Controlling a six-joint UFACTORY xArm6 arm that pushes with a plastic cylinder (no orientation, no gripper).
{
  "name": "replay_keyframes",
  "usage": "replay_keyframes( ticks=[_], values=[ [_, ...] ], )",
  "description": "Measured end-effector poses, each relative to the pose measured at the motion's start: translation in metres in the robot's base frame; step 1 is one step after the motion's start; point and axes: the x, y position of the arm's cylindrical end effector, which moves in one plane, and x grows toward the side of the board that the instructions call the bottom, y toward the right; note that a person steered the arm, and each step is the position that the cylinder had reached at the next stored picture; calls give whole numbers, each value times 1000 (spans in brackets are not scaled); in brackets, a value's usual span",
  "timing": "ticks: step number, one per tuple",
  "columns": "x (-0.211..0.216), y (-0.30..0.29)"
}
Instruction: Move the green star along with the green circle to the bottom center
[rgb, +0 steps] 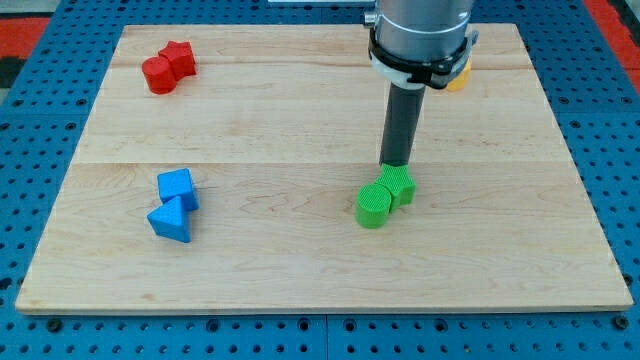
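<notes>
On the view's left, a red circle (157, 75) and a red star (180, 57) are sitting together near the top. Lower down, a blue cube (177, 187) and a blue triangle (169, 222) are touching each other. None of these are in the way.

A bit right of the middle, the green circle (373, 206) and the green star (399, 186) are sitting side by side, touching, in the lower half of the wooden board (300, 120). They look small, hard and light, so I think they are going to slide easily, but they may slip apart if pushed off-centre.

I have no hand to open or close, so I am holding nothing. My tip (395, 164) is touching the top edge of the green star. Pushing from there, between both blocks, looks best. A yellow block (458, 78) is peeking out behind the arm at the view's top right.
</notes>
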Motion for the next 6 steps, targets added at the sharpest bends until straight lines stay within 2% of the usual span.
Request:
replay_keyframes(
  ticks=[3,6],
  values=[
    [42,31],
    [65,-38]
  ],
)
